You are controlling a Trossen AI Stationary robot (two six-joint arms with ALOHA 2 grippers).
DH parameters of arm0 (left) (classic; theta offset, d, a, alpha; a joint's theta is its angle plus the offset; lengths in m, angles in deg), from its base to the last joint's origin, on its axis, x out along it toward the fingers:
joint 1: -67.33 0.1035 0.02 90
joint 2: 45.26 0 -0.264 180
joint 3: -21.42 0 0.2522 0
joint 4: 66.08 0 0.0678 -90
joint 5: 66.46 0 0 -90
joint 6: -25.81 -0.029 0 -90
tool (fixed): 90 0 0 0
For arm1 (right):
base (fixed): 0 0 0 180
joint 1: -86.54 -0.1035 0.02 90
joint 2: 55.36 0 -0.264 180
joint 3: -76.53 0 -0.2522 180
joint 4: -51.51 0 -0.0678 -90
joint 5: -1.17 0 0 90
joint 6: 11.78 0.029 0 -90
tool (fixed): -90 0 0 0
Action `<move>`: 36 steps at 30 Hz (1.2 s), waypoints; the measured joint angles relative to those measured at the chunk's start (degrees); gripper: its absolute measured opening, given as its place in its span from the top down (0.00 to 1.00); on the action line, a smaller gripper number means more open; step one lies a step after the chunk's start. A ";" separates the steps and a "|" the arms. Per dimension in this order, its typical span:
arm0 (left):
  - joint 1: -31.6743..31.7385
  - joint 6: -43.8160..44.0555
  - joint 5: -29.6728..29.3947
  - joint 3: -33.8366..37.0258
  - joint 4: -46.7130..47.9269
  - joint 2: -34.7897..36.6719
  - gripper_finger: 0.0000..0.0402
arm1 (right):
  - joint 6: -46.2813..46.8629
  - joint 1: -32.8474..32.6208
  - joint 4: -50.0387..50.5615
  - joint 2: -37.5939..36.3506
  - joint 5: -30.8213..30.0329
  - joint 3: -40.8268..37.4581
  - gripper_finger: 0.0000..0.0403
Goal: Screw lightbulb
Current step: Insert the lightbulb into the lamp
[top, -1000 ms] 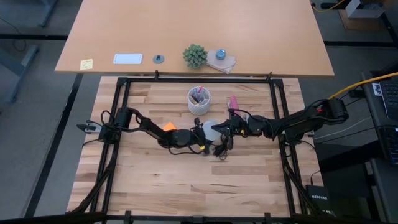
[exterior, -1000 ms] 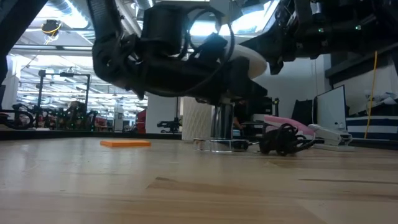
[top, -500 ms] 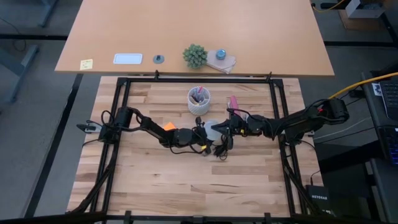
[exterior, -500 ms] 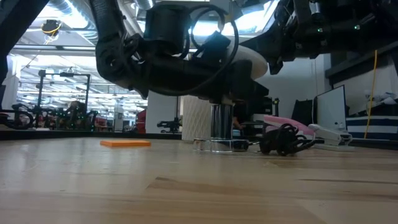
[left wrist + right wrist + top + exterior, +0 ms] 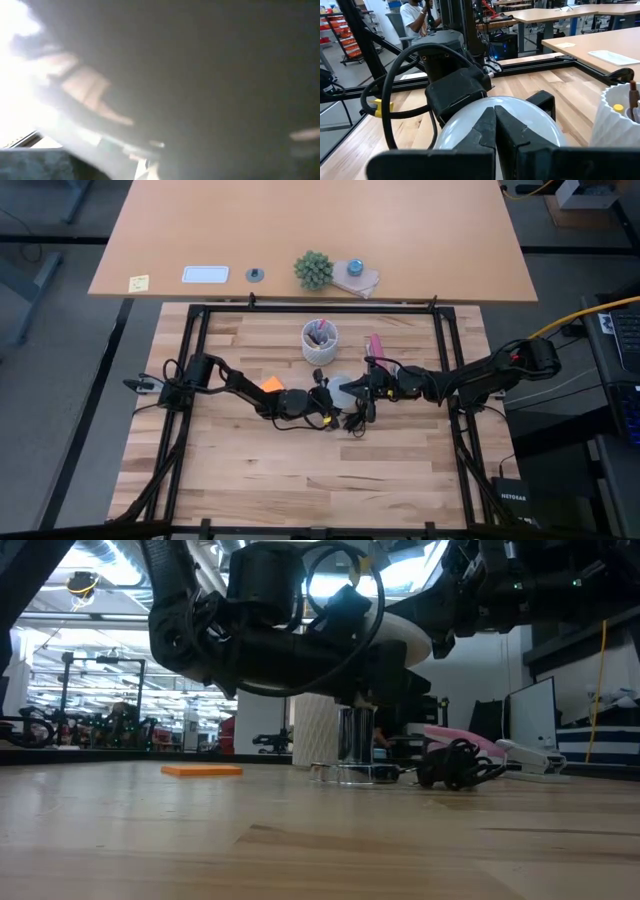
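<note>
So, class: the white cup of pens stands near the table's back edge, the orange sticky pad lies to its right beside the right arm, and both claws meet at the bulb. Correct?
Not quite. In the high view the orange sticky pad lies left of the cup of pens, beside the left arm. The left claw and right claw do meet at the bulb.

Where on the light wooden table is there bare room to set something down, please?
The near half of the light wooden table, below both dark arms, is bare between the black frame rails. Its far corners beside the white ribbed cup of pens are also free. The middle is crowded: left gripper, right gripper, white bulb, orange pad, black cord.
</note>
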 joint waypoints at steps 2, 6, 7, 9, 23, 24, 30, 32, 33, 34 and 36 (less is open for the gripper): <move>-0.14 0.00 -0.02 0.06 -0.65 0.00 0.44 | 0.00 -0.02 0.00 0.00 0.06 -0.02 1.00; -0.28 0.02 -0.72 0.09 -2.02 -0.09 0.44 | 0.00 -0.02 -0.06 0.00 0.07 -0.04 1.00; -0.31 0.02 -1.18 0.09 -2.39 -0.09 0.45 | 0.00 -0.02 -0.20 0.01 0.10 -0.04 1.00; -0.41 -0.13 -1.84 0.09 -2.40 -0.09 0.48 | -0.02 0.00 -0.58 0.05 0.84 -0.07 1.00; -1.07 0.93 -2.48 0.22 -2.42 -0.17 0.68 | -0.87 0.02 -2.78 0.02 1.52 -0.09 1.00; -1.16 0.99 -2.73 0.22 -2.43 -0.17 0.68 | -0.90 0.02 -2.82 0.01 1.50 -0.09 1.00; -1.75 0.45 -5.13 0.17 -2.89 -0.17 0.68 | -1.06 0.03 -3.65 -0.17 1.49 -0.11 1.00; -1.75 0.43 -5.34 0.16 -3.21 -0.11 0.68 | -1.09 0.04 -4.16 -0.17 1.44 -0.11 1.00; -1.76 0.56 -5.42 0.10 -3.28 -0.09 0.68 | -1.08 0.04 -4.31 -0.20 1.44 -0.11 1.00; -1.77 0.71 -5.49 0.07 -3.44 -0.09 0.68 | -1.09 0.04 -4.41 -0.20 1.42 -0.11 1.00; -1.77 0.83 -5.53 0.07 -3.65 -0.09 0.68 | -1.10 0.07 -4.52 -0.20 1.39 -0.11 1.00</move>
